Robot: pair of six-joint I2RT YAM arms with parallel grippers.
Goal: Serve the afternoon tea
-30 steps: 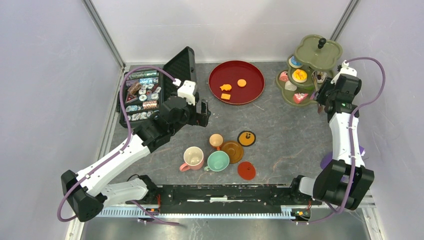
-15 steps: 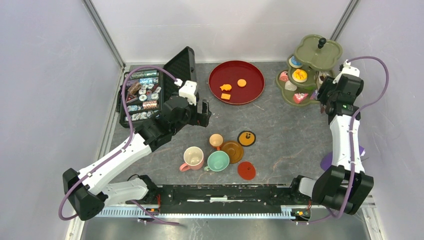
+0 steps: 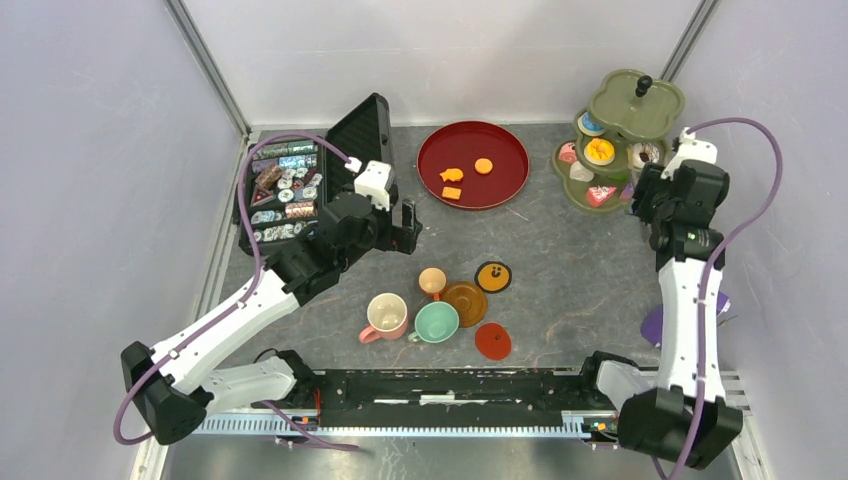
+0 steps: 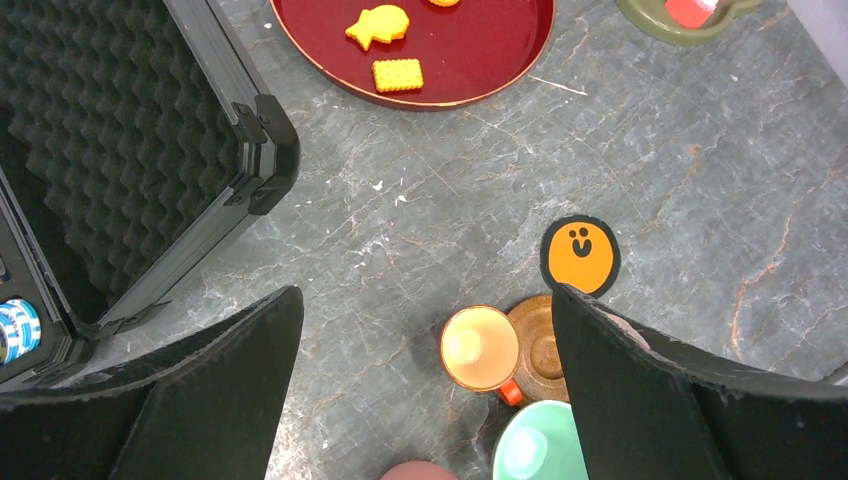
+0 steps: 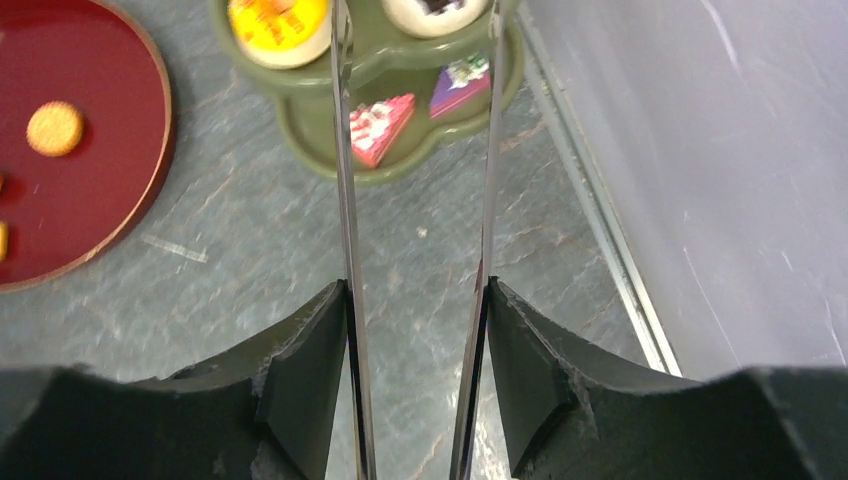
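Far left, your open black hard case [image 3: 362, 128] lies with poker chips [image 3: 285, 195] packed in its tray. Just right of it your left gripper [image 4: 425, 300] hangs over the grey table [image 3: 570, 270], jaws wide apart, nothing between them. Below it sit the cups: a pink cup [image 3: 386, 315] beside a mint cup [image 3: 436, 322], and a small orange cup [image 4: 480, 347] touching a round brown saucer [image 4: 545, 345]. An orange saucer with a smiling face [image 4: 581, 255] and a plain red saucer [image 3: 492, 341] lie close by.

Up at centre, the round red tray [image 3: 500, 185] carries three orange biscuits [image 3: 451, 193].

Over to the right, the green tiered stand [image 3: 640, 100] has a yellow-topped pastry [image 5: 278, 20] on an upper level and a red cake slice [image 5: 380, 125] on the bottom level. Your right gripper [image 5: 415, 300] is clamped around the thin metal tongs [image 5: 345, 200], whose two blades stand apart and point at the stand; their tips run out of the wrist view.
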